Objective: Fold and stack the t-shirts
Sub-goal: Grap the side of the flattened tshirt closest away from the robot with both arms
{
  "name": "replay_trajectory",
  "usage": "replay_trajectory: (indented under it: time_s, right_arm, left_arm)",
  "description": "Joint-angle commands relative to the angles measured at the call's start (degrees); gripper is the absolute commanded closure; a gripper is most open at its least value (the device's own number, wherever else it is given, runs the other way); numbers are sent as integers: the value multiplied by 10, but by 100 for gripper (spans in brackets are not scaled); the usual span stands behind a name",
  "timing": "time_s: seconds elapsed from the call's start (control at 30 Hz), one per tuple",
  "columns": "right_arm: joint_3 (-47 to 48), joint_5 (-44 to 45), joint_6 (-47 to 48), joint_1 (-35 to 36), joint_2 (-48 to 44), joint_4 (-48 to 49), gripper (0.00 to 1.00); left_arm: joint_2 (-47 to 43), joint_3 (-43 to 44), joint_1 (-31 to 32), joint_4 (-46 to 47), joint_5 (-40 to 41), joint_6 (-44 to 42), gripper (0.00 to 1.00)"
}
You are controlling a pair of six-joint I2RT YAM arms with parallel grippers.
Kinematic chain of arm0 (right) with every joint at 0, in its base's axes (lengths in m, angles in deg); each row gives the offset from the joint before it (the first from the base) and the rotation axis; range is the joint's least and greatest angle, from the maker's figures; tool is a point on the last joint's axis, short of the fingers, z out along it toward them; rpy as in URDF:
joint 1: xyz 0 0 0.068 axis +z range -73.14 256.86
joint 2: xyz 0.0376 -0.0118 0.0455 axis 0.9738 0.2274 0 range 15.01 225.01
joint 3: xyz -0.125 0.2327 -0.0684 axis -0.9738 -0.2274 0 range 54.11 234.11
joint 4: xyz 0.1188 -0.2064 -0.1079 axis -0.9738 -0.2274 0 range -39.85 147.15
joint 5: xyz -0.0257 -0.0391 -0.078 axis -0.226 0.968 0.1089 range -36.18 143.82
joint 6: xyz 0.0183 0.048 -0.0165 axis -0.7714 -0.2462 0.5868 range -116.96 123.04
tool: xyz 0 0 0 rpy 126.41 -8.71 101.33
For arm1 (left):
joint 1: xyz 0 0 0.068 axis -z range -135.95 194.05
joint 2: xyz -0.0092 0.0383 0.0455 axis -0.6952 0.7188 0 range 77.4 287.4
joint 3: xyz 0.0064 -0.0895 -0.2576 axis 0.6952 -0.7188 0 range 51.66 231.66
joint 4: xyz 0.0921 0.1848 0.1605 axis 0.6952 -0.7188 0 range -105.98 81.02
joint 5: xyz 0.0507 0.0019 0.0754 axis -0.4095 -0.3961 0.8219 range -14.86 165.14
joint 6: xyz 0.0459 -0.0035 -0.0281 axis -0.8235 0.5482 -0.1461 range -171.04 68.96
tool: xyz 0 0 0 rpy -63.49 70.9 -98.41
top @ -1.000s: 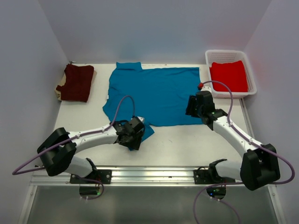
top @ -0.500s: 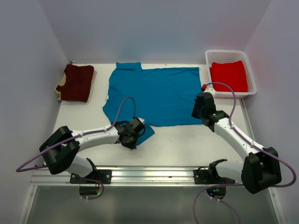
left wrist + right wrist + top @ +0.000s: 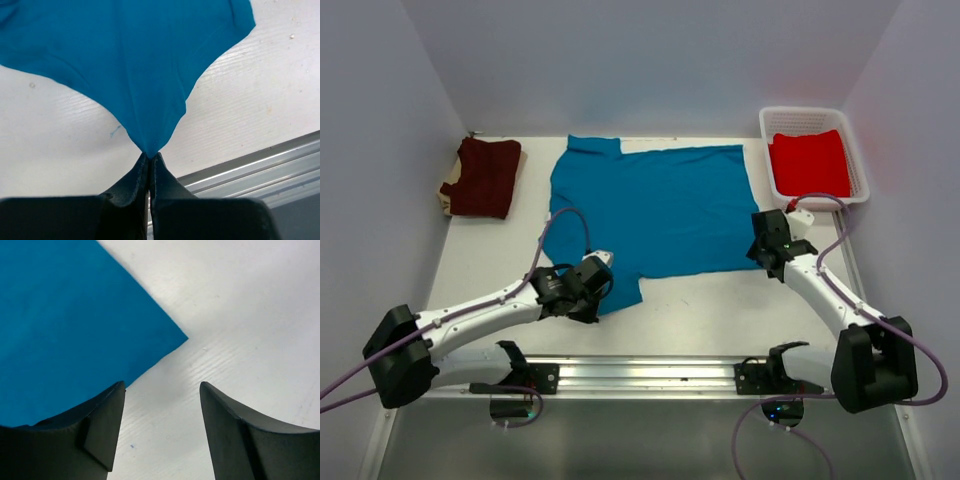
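The teal-blue t-shirt [image 3: 650, 205] lies spread flat mid-table. My left gripper [image 3: 582, 290] is shut on its near-left corner, and in the left wrist view the cloth [image 3: 125, 55] tapers to a point pinched between the closed fingertips [image 3: 150, 154]. My right gripper [image 3: 763, 240] stands open just off the shirt's near-right corner [image 3: 65, 325], nothing between its fingers [image 3: 162, 385], white table under the gap. The dark maroon t-shirt [image 3: 482, 177] lies folded at the far left. The bright red t-shirt [image 3: 810, 163] lies in the basket.
A white mesh basket [image 3: 861, 160] stands at the far right corner. The metal rail [image 3: 640, 375] runs along the near table edge, close to the left gripper. White walls enclose the table on three sides.
My left gripper shut on the teal shirt's near-left corner and lifted it. My right gripper slid right off the shirt's edge and now stands open.
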Motion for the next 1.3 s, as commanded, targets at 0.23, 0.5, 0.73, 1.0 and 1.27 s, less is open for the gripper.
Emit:
replay_trajectory:
  time_s: [0.23,0.5,0.73,1.0,1.27]
  right_arm:
    - [-34,-18,-43,-82,65,41,34]
    - [-50,-53,-41,-83,40,55,41]
    - [-99,-125,-56,-82,-33,41,51]
    - [-128,-145,-66,-82,-51,50,55]
    - [-126,-143,-69,-82,-9,80,57]
  left_arm:
    - [-96,4,5,-151,57,75,100]
    - [-145,6,5,-198,74,98,100]
    - [-135,5,5,-185,73,93,100]
    - [-132,3,5,-179,71,90,100]
    - [-137,-1,5,-179,71,93,100]
